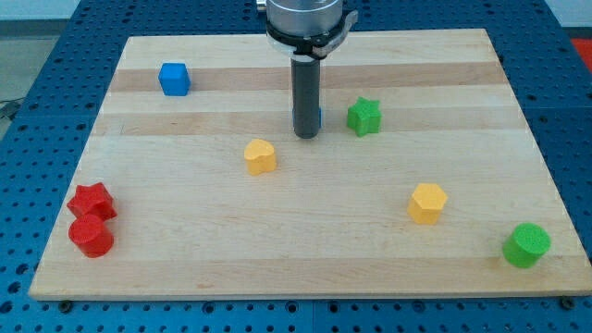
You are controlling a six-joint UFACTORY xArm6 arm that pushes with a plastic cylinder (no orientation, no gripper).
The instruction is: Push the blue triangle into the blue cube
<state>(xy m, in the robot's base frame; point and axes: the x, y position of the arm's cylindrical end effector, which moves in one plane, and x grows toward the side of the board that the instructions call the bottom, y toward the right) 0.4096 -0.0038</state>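
Note:
The blue cube [174, 79] sits near the board's top left. The blue triangle [319, 117] is almost wholly hidden behind my rod; only a thin blue sliver shows at the rod's right edge. My tip [306, 136] rests on the board near the top middle, right in front of and against that sliver. The cube lies far to the view's left of the tip and a little higher.
A green star [364, 117] is just right of the rod. A yellow block [261, 156] lies below left of the tip. Another yellow block [427, 203], a green cylinder [527, 245], a red star [92, 201] and a red cylinder [91, 237] lie lower down.

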